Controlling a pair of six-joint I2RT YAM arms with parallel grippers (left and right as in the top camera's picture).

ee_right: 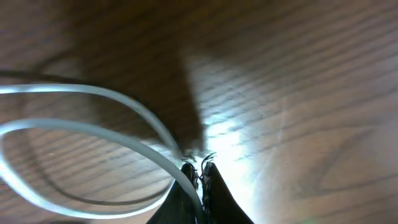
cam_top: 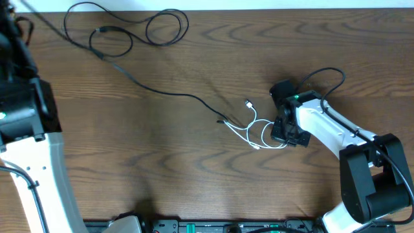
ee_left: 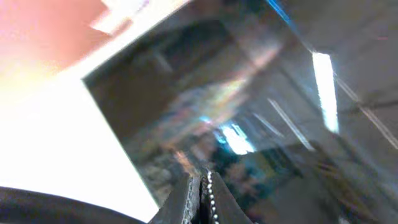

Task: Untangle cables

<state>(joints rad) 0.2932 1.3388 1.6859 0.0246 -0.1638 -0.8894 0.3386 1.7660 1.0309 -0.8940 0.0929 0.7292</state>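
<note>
The right gripper has its jaws pinched almost together, with only a thin slit between the tips. The white cord passes over the jaws, not between the tips. From the tips, two pale strands sweep off to the left in wide curves, lying on the wooden table.

In the overhead view the gripper sits low over the table, right of centre. The white cord spreads out just to its left in a few loose loops. One small plug end points away toward the far side, a little apart from the loops.

One end of the black cords comes up close to the left of the white loops, touching or nearly so. From there a long strand runs diagonally to the far left corner. There the black cords lie in several overlapping rings, well apart from the white one.

The left gripper has its jaws pressed shut on a black cord. Its camera shows the cord against a blurred room.
</note>
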